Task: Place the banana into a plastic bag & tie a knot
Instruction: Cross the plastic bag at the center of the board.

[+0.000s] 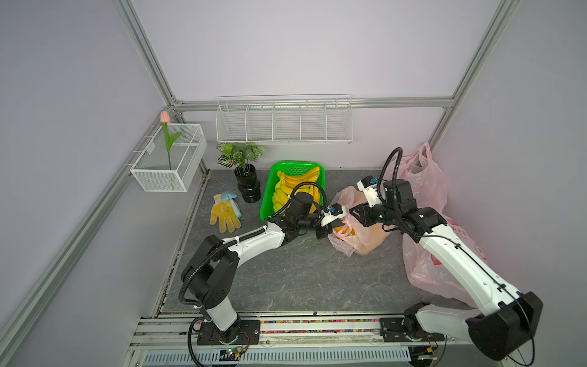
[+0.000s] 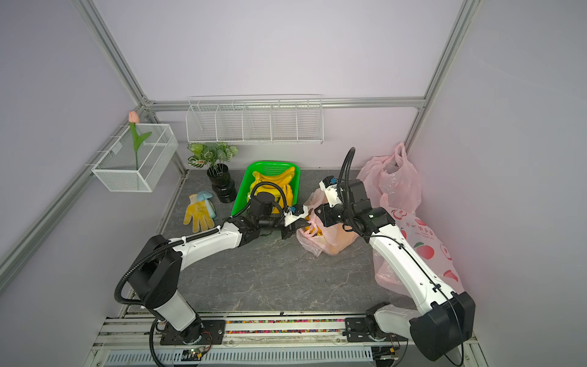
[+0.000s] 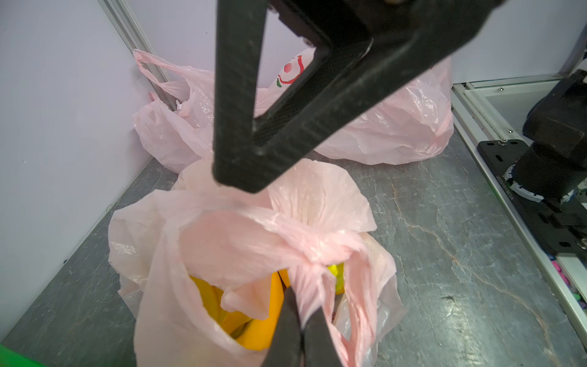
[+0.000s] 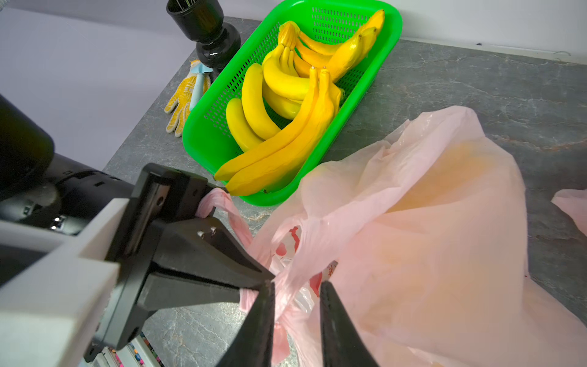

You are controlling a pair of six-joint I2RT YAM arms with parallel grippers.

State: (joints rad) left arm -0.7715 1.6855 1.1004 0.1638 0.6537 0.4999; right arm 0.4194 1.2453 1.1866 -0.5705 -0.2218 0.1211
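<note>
Currently L end effector (image 3: pixel 303 306) pinches bag (image 3: pixel 241 241) handle w/ banana (image 3: pixel 254 333) inside.

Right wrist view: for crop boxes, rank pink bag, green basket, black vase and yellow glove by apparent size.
1. pink bag, though nearest the camera.
2. green basket.
3. black vase and yellow glove: alike, vase cut off, unranked.

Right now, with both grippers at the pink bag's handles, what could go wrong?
The right gripper has its jaws apart around a handle strand; closing could catch too little plastic and slip. The left gripper pinches thin film of the pink bag; a hard pull might tear it. Its mouth gapes over the bananas; a tug could spill them.
</note>
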